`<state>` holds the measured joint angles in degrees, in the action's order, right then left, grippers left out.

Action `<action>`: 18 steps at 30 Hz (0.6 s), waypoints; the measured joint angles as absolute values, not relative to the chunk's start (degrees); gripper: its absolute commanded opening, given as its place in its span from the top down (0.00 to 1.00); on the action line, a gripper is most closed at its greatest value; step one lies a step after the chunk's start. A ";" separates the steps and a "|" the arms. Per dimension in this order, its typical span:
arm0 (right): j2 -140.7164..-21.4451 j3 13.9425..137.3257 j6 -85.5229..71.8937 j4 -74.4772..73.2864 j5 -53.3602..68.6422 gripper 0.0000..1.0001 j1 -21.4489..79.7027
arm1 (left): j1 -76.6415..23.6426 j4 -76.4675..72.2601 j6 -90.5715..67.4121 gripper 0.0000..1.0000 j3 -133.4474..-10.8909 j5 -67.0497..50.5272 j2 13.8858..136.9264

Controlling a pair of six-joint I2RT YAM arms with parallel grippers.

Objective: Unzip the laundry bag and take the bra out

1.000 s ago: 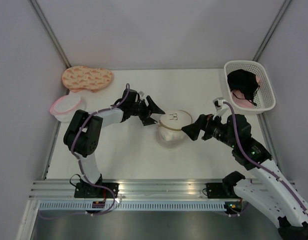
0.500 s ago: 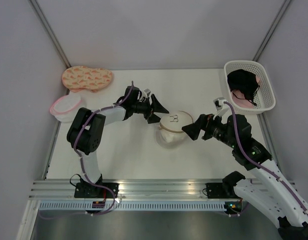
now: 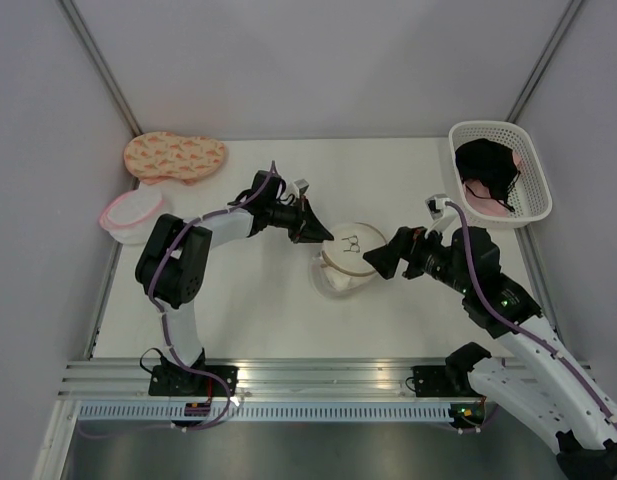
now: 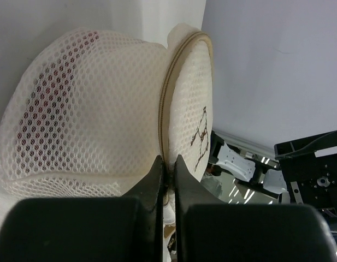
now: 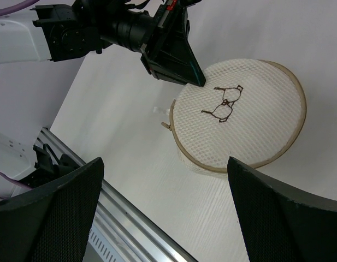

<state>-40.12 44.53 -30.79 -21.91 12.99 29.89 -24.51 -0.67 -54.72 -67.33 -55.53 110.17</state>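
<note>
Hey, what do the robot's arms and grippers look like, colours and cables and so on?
The left arm and right arm have white shells, black joints and purple cables looped along them. The left gripper and right gripper are black, with wedge-shaped jaws.

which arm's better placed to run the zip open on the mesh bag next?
Left. The left gripper is pinched shut on the brown zip rim of the laundry bag, so it likely only needs to pull. The right gripper is open at the bag's other side, holding nothing.
</note>
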 measured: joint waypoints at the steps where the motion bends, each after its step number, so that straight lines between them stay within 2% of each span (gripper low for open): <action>1: -40.27 44.53 -30.85 -21.91 12.97 0.02 29.89 | -24.51 -0.62 -54.68 0.98 -67.33 -55.83 110.17; 5: -41.32 44.51 -30.89 -21.89 12.73 0.02 29.89 | -24.51 -6.63 -56.64 0.98 -64.18 -56.64 109.71; 9: -42.54 44.51 -30.92 -21.67 11.64 0.02 29.89 | -24.51 -17.23 -63.68 0.98 -53.98 -52.58 105.10; 14: -48.16 46.70 -30.89 -23.07 6.90 0.02 31.24 | -24.86 -27.62 -72.51 0.98 -37.58 -37.93 90.39; 18: -55.09 50.43 -30.76 -25.34 -0.97 0.02 37.36 | -25.52 -30.39 -76.07 0.98 -28.80 -24.88 76.42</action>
<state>-55.09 50.43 -30.76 -25.34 -0.97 37.36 -25.52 -30.39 -76.07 -28.80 -24.88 76.42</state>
